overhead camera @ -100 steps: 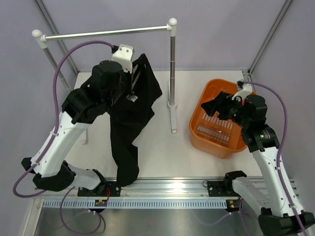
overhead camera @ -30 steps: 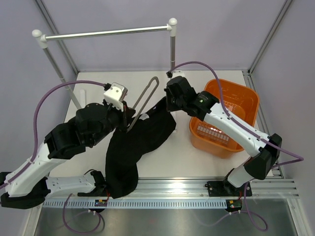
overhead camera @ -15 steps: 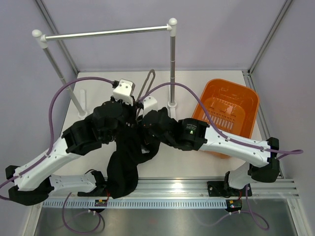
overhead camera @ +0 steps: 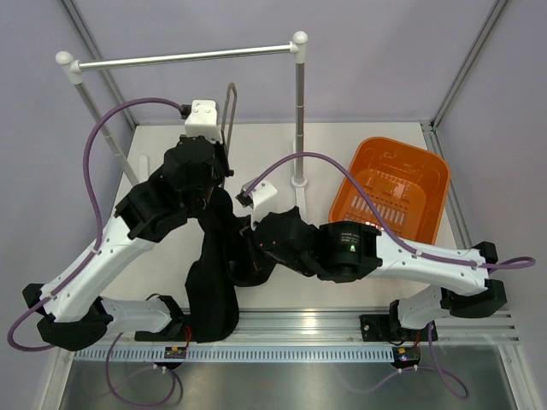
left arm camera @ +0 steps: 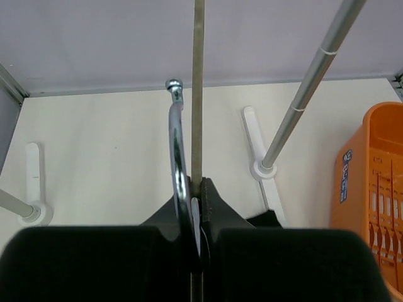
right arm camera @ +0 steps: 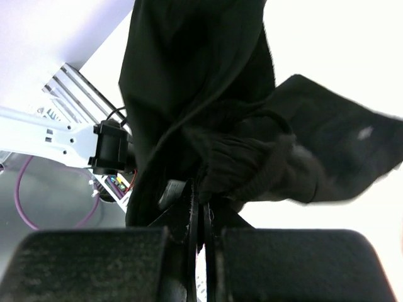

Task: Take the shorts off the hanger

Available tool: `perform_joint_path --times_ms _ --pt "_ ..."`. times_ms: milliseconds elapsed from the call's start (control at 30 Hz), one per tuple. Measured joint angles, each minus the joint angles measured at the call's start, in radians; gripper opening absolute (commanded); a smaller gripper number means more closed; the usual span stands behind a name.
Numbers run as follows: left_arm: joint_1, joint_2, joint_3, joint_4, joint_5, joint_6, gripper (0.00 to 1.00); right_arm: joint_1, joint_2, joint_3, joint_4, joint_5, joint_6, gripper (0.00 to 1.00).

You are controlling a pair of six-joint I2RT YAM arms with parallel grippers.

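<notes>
orange basket (overhead camera: 402, 184) bare; left gripper (left arm camera: 196, 207) clamps hanger (left arm camera: 198, 94), right gripper (right arm camera: 200, 217) shorts (right arm camera: 201, 94).

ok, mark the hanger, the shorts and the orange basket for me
hanger (left arm camera: 198, 88): left wrist view, on the upright grey-brown bar.
shorts (overhead camera: 214, 282): top view, on the hanging black fabric near the table's front.
orange basket (overhead camera: 432, 176): top view, on its right rim.

Illumination is bright, even and diffuse from overhead; shadows on the desk (overhead camera: 342, 282) are faint. Wrist views blur at the near bottom edge.
</notes>
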Motion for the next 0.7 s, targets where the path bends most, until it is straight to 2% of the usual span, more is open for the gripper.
perform_joint_path --times_ms 333,700 --pt "0.055 -0.008 0.031 0.054 0.013 0.019 0.0 0.047 -0.027 0.0 -0.014 0.029 0.002 0.0" --pt "0.086 -0.105 0.01 0.22 -0.053 0.151 0.0 0.132 -0.091 0.018 -0.154 0.131 0.06 0.0"
